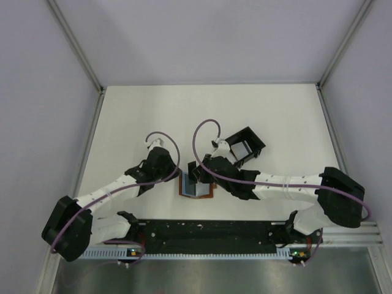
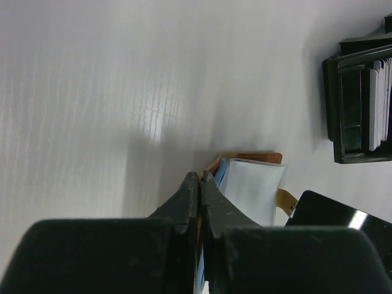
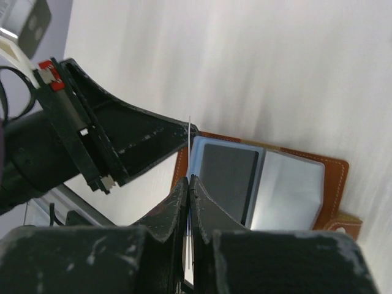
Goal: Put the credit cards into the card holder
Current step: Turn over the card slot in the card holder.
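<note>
Left claw (image 2: 199,179): closed tight, pinching the brown leather edge of the card holder (image 3: 334,176) between its tips.
Right claw (image 3: 188,180): closed on a thin black card (image 3: 188,269), seen edge-on as a white sliver between its fingers.
Card holder: lies open and flat on the white tabletop (image 2: 122,92), right at the tips of both claws, which come in from opposite sides and nearly meet at the same end of it.
Inside the holder: a blue-edged dark panel (image 3: 229,174) sits just beyond the right claw's tips, with a pale grey panel (image 3: 288,191) beside it. I cannot tell whether these are cards or pockets.
Closing tab (image 2: 285,199): a short tan strap sticking out from the holder's far side, away from the left claw.
Black box (image 2: 346,92): an open slotted frame ahead and to the right of the left claw, well apart from the holder.
Spare cards (image 2: 380,101): several pale ones standing upright in the box's slots.
</note>
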{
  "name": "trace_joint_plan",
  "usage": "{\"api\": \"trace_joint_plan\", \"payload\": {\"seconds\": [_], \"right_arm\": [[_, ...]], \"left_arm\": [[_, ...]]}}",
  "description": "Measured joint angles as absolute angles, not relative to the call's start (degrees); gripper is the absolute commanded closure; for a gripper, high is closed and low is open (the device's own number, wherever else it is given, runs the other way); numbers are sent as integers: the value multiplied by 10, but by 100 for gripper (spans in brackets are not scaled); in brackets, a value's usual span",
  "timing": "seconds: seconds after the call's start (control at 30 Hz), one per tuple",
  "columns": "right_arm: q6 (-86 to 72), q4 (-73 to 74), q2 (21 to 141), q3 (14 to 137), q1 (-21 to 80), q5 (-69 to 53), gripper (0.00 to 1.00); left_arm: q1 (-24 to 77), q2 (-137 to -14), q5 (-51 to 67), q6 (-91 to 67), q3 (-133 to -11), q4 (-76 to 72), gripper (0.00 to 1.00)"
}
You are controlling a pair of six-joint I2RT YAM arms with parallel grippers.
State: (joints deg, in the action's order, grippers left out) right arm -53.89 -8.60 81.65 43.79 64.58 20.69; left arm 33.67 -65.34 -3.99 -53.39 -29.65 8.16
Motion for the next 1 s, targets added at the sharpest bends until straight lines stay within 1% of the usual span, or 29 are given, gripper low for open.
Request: {"api": "trace_joint_plan", "payload": {"seconds": [0.4,1.0], "right_arm": [[-551,-84,860,483,681,274,100],[-551,-64,915,520,686,282,100]], "left_arm": [[337,-642,-36,-539,-294,82,100],[337,-632,-36,-540,-285,82,100]]}}
